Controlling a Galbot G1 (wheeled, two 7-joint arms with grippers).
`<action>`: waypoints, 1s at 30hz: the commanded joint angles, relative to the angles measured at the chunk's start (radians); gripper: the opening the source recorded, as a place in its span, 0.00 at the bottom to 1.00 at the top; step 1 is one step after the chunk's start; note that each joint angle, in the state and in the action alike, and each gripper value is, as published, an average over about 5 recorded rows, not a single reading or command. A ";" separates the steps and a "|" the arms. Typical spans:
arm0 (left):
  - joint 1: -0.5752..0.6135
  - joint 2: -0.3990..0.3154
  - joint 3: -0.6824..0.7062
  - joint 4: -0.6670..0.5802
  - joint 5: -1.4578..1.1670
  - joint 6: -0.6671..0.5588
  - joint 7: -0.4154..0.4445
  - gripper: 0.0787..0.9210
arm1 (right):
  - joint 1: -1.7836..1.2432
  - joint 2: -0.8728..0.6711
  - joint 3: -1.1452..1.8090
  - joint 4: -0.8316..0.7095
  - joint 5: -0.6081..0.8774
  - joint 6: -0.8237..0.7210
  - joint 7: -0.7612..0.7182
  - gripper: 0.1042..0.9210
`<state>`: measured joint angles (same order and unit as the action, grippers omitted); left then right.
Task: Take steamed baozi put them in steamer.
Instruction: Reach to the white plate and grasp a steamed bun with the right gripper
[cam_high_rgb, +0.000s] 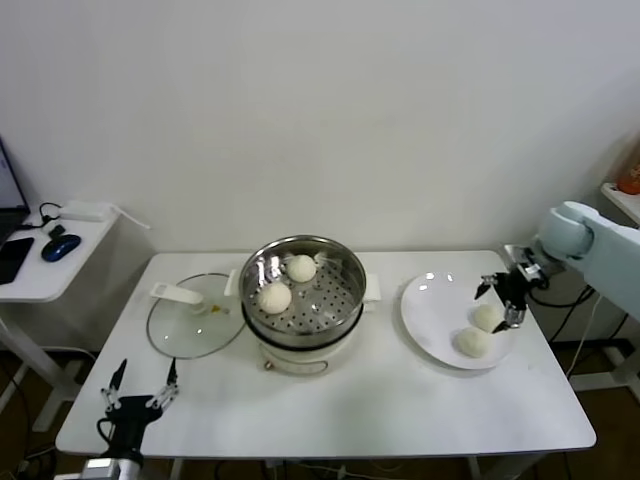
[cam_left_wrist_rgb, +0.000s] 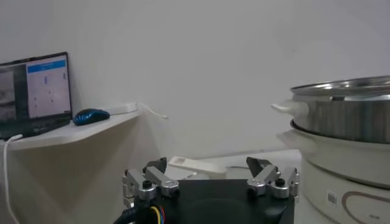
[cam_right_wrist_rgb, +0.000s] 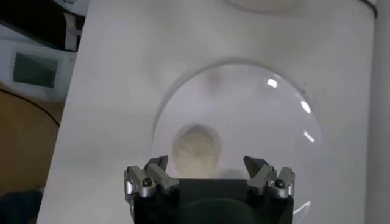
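A white rectangular table (cam_high_rgb: 400, 400) carries everything. Below the right gripper (cam_high_rgb: 497, 297) sits a round white plate (cam_high_rgb: 430, 310) near the table's right edge; its rim shows from the right wrist (cam_right_wrist_rgb: 177, 97). Well to that gripper's left, mid-table, stands the round shiny stainless-steel steamer (cam_high_rgb: 340, 300) on its whitish base, whose wall fills the side of the left wrist view (cam_left_wrist_rgb: 347, 119). Further left, beyond the left gripper (cam_high_rgb: 140, 385) at the table's front left corner, a flat round glass lid (cam_high_rgb: 185, 330) with a white handle lies touching the tabletop, just beside the steamer.
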<state>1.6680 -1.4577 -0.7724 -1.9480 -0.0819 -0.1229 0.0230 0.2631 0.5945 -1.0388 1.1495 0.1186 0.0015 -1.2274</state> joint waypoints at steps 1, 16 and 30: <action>-0.001 0.002 0.000 0.003 0.001 0.001 0.000 0.88 | -0.206 0.008 0.121 -0.044 -0.106 0.004 0.017 0.88; -0.002 0.005 -0.002 0.012 -0.003 0.001 -0.001 0.88 | -0.226 0.157 0.150 -0.143 -0.218 0.011 0.036 0.88; -0.004 0.005 -0.002 0.016 -0.003 0.001 0.000 0.88 | -0.254 0.188 0.214 -0.204 -0.295 0.043 0.040 0.88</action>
<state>1.6648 -1.4535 -0.7743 -1.9331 -0.0849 -0.1220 0.0224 0.0269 0.7596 -0.8586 0.9783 -0.1267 0.0345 -1.1891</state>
